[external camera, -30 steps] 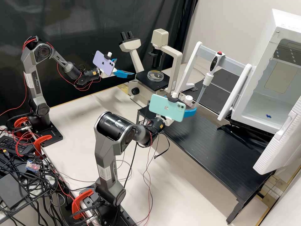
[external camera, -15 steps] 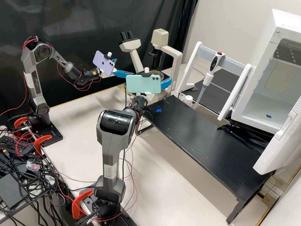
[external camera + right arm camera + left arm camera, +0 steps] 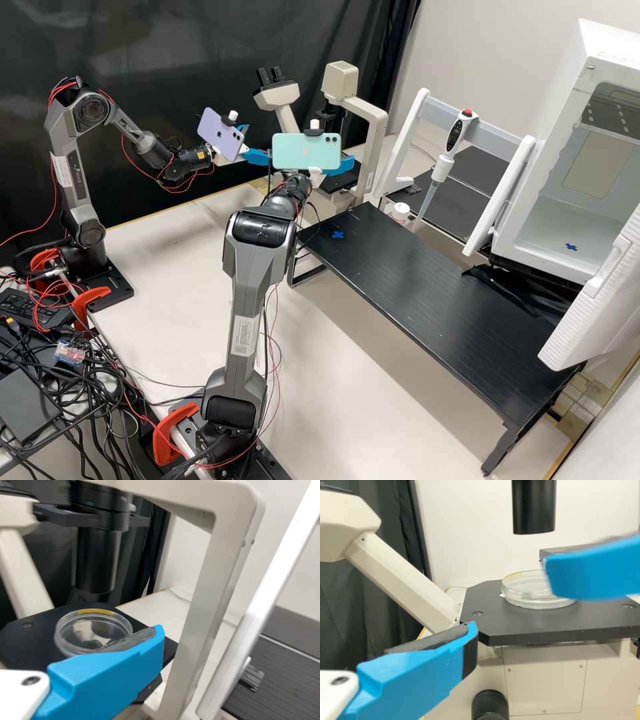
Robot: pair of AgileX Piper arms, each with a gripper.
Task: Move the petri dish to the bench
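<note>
The clear petri dish lies flat on the microscope's black stage in the left wrist view. My left gripper stands open left of the microscope; in its wrist view one finger is short of the stage. My right gripper is by the stage behind the green phone, which covers the dish's spot. In the right wrist view the gripper has a padded finger overlapping the near rim of the dish, with no finger opposite; I read it as open. Touching cannot be told.
The black bench with a blue cross mark stands right of my right arm. Behind it are a pipette on a white stand and a small white-capped bottle. An open white chamber is at the far right. The microscope's pillar rises beside the stage.
My right arm has swung left and away from above the black bench to the microscope stage, uncovering the blue cross mark; its phone now covers the dish. The left arm has kept still.
</note>
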